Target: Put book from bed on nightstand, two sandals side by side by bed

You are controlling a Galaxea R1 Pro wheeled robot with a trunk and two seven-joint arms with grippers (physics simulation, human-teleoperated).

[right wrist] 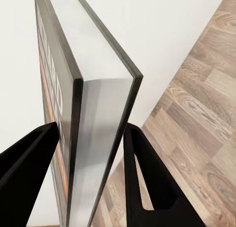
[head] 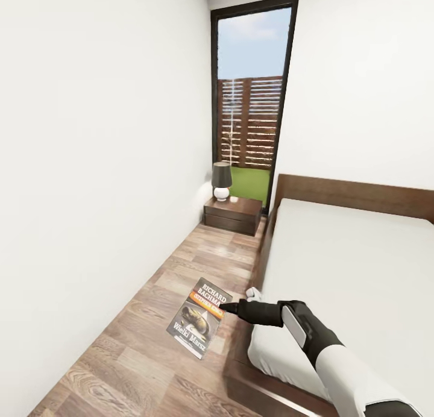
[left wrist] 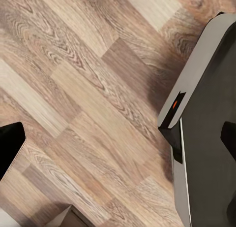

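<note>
At lower centre of the head view, the right gripper (head: 224, 309) has its jaws clamped on the book (head: 200, 325) at one edge, holding it over the floor (head: 120, 357) beside the bed (head: 349, 254). The book looks light, stiff and glossy; a pinch deeper over the cover would likely resist swinging. The nightstand (head: 232, 214) stands at centre frame. I cannot tell the left jaws' state.

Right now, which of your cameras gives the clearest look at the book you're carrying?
The head view: it shows the book cover-up, title readable, pinched at one edge by the right gripper over the floor. The right wrist view sees the page edge between the fingers.
</note>
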